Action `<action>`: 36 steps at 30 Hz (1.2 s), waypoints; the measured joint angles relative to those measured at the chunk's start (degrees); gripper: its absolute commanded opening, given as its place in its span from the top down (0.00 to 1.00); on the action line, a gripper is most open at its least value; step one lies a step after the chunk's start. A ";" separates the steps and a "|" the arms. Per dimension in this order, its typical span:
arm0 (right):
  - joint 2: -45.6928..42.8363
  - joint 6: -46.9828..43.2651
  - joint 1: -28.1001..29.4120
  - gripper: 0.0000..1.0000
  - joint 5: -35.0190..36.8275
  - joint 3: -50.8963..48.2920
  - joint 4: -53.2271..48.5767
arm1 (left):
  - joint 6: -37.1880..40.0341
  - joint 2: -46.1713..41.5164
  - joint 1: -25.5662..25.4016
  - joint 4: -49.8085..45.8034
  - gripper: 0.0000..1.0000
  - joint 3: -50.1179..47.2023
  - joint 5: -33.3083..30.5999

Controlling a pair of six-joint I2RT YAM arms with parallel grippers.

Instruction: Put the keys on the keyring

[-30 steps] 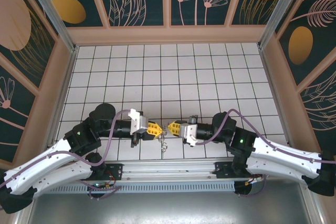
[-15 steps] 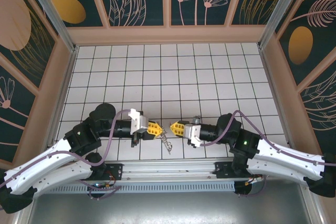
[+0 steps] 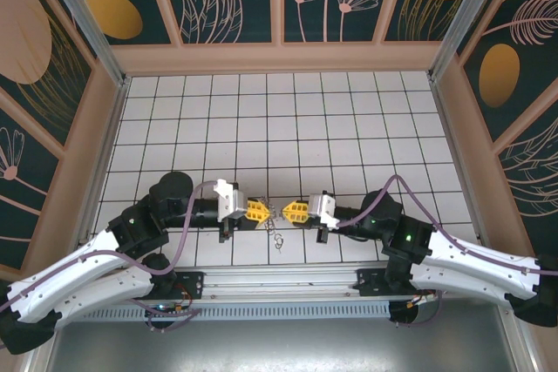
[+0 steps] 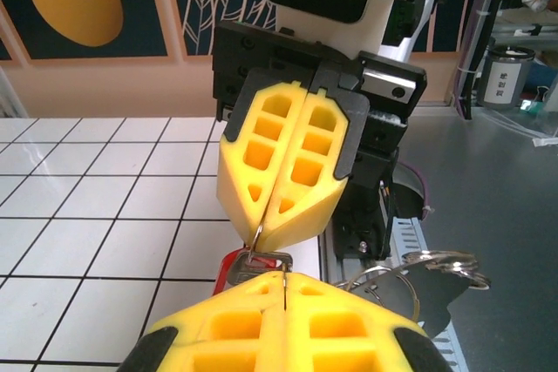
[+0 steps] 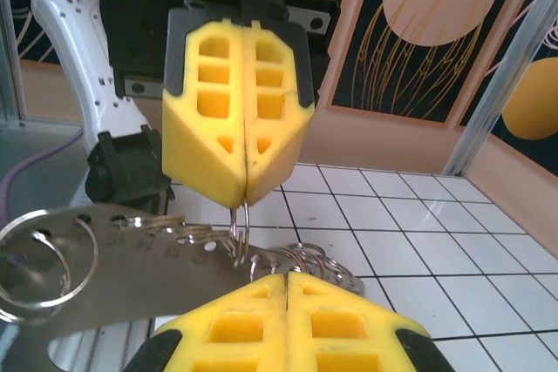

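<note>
Where the two arms meet high over the near rows of the white tiled table [image 3: 261, 119], the overhead camera shows the left gripper [image 3: 262, 213] and the right gripper [image 3: 287, 212] pointing tip to tip. They are near each other, and each has its yellow fingers pressed together. The keyring [image 3: 275, 219] sits in the short gap between the tips, and a small bunch of metal pieces hangs from it toward the near edge. From this height I cannot tell which tip has hold of it.

In the left wrist camera, the left gripper [image 4: 286, 278] sits at the bottom edge, its two fingers closed with no gap. Just above it the right gripper [image 4: 261, 241] points down, also clenched. A thin wire loop of the keyring [image 4: 259, 234] comes out of its tip, so it is gripping the ring. The key [image 4: 232, 265], with its red head and a bit of silver metal, lies right at the left gripper's tip, between the two grippers. Whether those fingers pinch it is hidden. More rings [image 4: 427, 260] and a flat metal tag [image 4: 440, 292] stick out to the right.

In the right wrist camera, the right gripper [image 5: 287, 278] is closed at the bottom edge. The left gripper [image 5: 243, 200] faces it from above, clamped on a thin loop of the keyring [image 5: 239, 226] that runs down to the right gripper's tip. The flat metal tag [image 5: 113, 246], with small holes, reaches out to the left. Rings [image 5: 305, 260] bunch just above the right gripper's fingers.
</note>
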 measured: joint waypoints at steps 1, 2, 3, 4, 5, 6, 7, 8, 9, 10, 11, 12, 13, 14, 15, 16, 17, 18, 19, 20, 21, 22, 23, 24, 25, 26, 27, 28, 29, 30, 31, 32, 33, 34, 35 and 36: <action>0.11 0.48 0.15 1.00 0.02 0.00 0.50 | 0.00 0.28 -0.02 0.17 1.00 0.00 -0.09; 0.22 0.85 0.37 1.00 0.04 -0.02 0.94 | 0.00 0.66 -0.02 0.48 1.00 0.00 -0.24; 0.26 0.96 0.66 1.00 0.13 -0.11 1.25 | -0.02 1.03 -0.02 0.81 1.00 0.00 -0.42; 0.26 1.20 1.11 1.00 0.17 -0.39 1.97 | -0.02 1.42 -0.02 1.27 1.00 0.00 -0.46; 0.26 1.38 1.55 1.00 0.39 -0.70 2.45 | -0.04 1.75 0.00 1.88 1.00 -0.07 -0.46; 0.26 1.53 1.79 1.00 0.48 -0.94 2.82 | -0.07 1.84 -0.02 2.40 1.00 -0.22 -0.44; 0.26 1.62 1.99 1.00 0.68 -1.27 3.15 | -0.07 1.84 -0.04 2.78 1.00 -0.35 -0.42; 0.26 1.75 2.12 1.00 0.90 -1.53 3.37 | -0.09 1.81 -0.07 3.02 1.00 -0.44 -0.42; 0.24 1.79 2.19 1.00 1.07 -1.70 3.52 | -0.09 1.81 -0.07 3.13 1.00 -0.44 -0.44; 0.20 1.79 2.25 1.00 1.16 -1.92 3.74 | -0.11 1.84 -0.07 3.32 1.00 -0.48 -0.46; 0.11 1.90 2.32 1.00 1.27 -2.10 3.82 | -0.15 1.81 -0.07 3.48 1.00 -0.50 -0.44; 0.02 1.92 2.36 1.00 1.29 -2.25 3.98 | -0.24 1.81 -0.07 3.63 1.00 -0.52 -0.44; -0.02 1.95 2.40 1.00 1.31 -2.32 4.11 | -0.28 1.81 -0.07 3.78 1.00 -0.52 -0.46; -0.02 1.95 2.47 1.00 1.31 -2.40 4.31 | -0.28 1.81 -0.07 3.89 1.00 -0.52 -0.46; 0.00 1.95 2.47 1.00 1.31 -2.49 4.59 | -0.28 1.81 -0.07 4.02 1.00 -0.52 -0.44; 0.00 1.95 2.47 1.00 1.31 -2.62 4.85 | -0.31 1.81 -0.07 4.17 1.00 -0.55 -0.44; 0.00 1.95 2.47 1.00 1.31 -2.73 5.16 | -0.31 1.81 -0.07 4.24 1.00 -0.55 -0.46; 0.00 1.95 2.47 1.00 1.36 -2.82 5.46 | -0.33 1.81 -0.07 4.31 1.00 -0.55 -0.46; -0.02 1.95 2.51 1.00 1.46 -2.91 5.60 | -0.35 1.79 -0.07 4.42 1.00 -0.55 -0.46; -0.07 1.95 2.58 1.00 1.62 -2.93 5.64 | -0.39 1.77 -0.07 4.50 1.00 -0.55 -0.46; -0.17 1.95 2.64 1.00 1.75 -2.93 5.62 | -0.50 1.75 -0.07 4.59 1.00 -0.55 -0.46; -0.33 1.95 2.75 1.00 2.12 -2.93 5.60 | -0.52 1.70 -0.07 4.68 1.00 -0.55 -0.46; -0.57 2.05 2.89 1.00 2.54 -2.93 5.60 | -0.52 1.66 -0.07 4.70 1.00 -0.55 -0.46; -0.70 2.19 2.91 1.00 2.86 -2.93 5.57 | -0.52 1.57 -0.07 4.70 1.00 -0.55 -0.50; -0.81 2.36 2.95 1.00 3.32 -2.93 5.53 | -0.52 1.49 -0.07 4.70 1.00 -0.57 -0.55; -0.85 2.56 2.97 1.00 3.87 -2.93 5.46 | -0.52 1.38 -0.07 4.72 1.00 -0.66 -0.61; -0.85 2.82 2.97 1.00 4.26 -2.93 5.35 | -0.52 1.22 -0.07 4.72 1.00 -0.76 -0.63; -0.85 3.06 2.99 1.00 4.66 -2.93 5.18 | -0.52 1.03 -0.07 4.70 1.00 -0.90 -0.63; -0.85 3.26 2.99 1.00 4.83 -2.93 5.03 | -0.52 0.90 -0.07 4.72 1.00 -1.05 -0.63; -0.85 3.41 3.02 1.00 5.03 -2.93 5.03 | -0.52 0.81 -0.07 4.72 1.00 -1.14 -0.63; -0.83 3.43 3.02 1.00 5.29 -2.93 5.03 | -0.55 0.74 -0.07 4.72 1.00 -1.25 -0.63; -0.85 3.45 3.02 1.00 5.55 -2.93 5.03 | -0.63 0.68 -0.07 4.72 1.00 -1.36 -0.63; -0.83 3.45 3.02 1.00 5.60 -2.93 5.03 | -0.70 0.61 -0.07 4.74 1.00 -1.40 -0.66; -0.85 3.48 3.02 1.00 5.62 -2.93 5.01 | -0.70 0.55 -0.07 4.72 1.00 -1.42 -0.66; -0.83 3.48 3.02 1.00 5.60 -2.93 5.03 | -0.72 0.46 -0.07 4.81 1.00 -1.49 -0.66; -0.83 3.48 3.02 1.00 5.57 -2.93 5.03 | -0.72 0.35 -0.07 4.90 1.00 -1.55 -0.68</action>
